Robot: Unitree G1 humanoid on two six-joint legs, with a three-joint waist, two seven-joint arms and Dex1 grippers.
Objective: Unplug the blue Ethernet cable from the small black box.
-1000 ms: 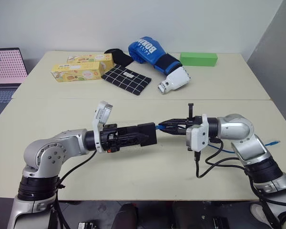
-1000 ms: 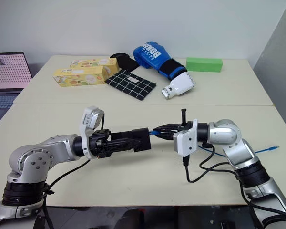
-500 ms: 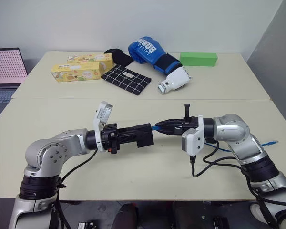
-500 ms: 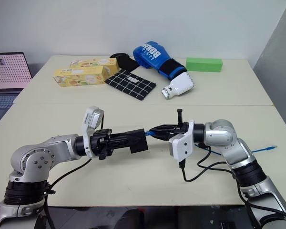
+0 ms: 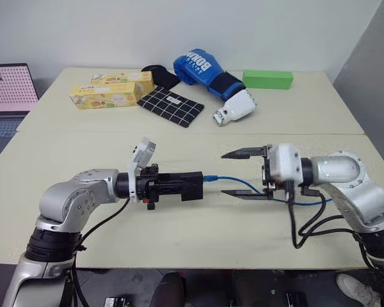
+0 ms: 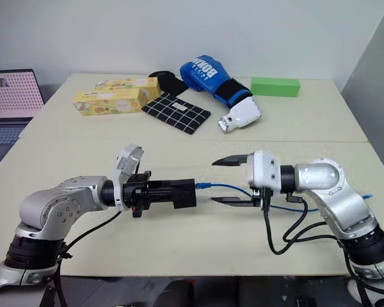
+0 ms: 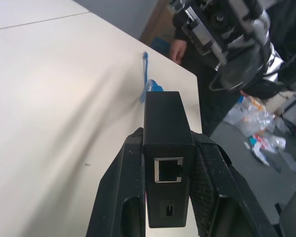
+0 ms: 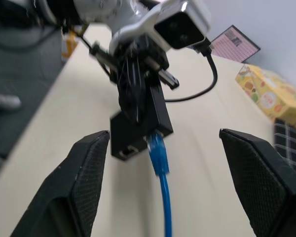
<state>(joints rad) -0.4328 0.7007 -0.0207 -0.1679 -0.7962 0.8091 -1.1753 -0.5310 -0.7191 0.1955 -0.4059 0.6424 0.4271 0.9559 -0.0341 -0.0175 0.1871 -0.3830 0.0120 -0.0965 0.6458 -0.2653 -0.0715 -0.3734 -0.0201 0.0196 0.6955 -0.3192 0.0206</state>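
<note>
Clamping the small black box (image 5: 191,186) above the table (image 5: 179,230), left gripper (image 5: 179,187) points toward 3 o'clock; blue Ethernet cable (image 5: 233,181) seemingly plugged in. Right gripper (image 5: 240,173) spread wide, around the cable without touching.

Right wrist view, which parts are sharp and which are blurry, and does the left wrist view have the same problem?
In the right wrist view the near fingers are sharp, while the blue Ethernet cable below its plug, the small black box and the yellow carton are soft. In the left wrist view the box's port face is crisp; the floor clutter behind is blurred.
</note>
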